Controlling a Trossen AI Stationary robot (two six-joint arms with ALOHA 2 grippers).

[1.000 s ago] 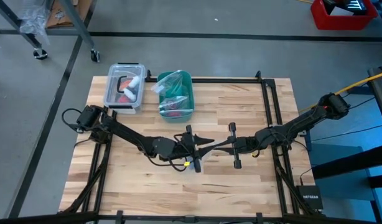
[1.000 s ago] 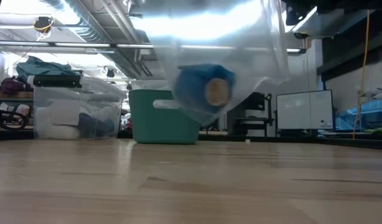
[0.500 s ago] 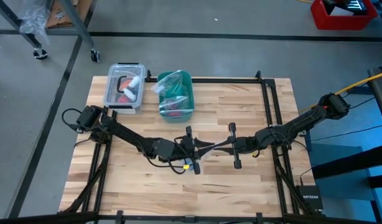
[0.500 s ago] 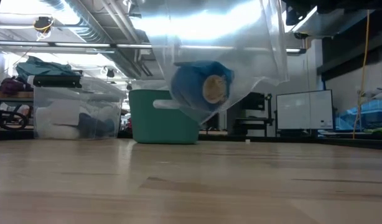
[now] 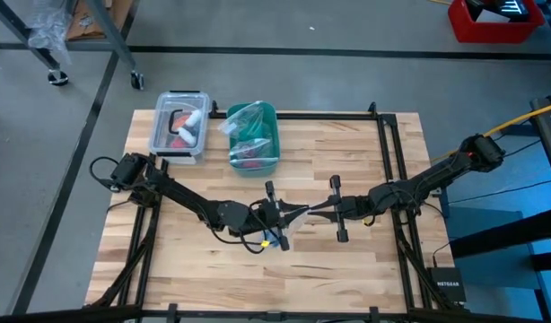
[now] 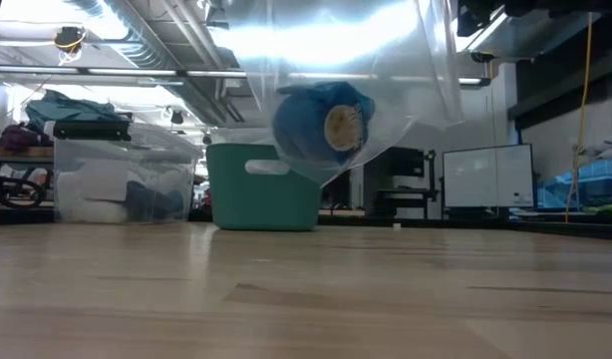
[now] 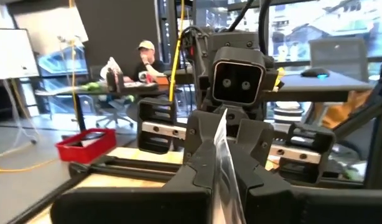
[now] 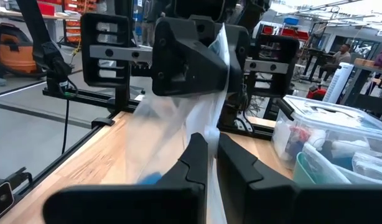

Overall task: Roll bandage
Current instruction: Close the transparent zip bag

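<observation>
Both grippers meet mid-table, left gripper [image 5: 277, 215] and right gripper [image 5: 313, 212] each clamped on the clear bag [image 6: 386, 70] held between them. Bandage [image 6: 321, 122], a blue roll, hangs in the bag's bottom, below both sets of fingers, clear of the table [image 5: 365, 260], its long axis end-on to the low camera. Neither arm is clearly nearer.
</observation>
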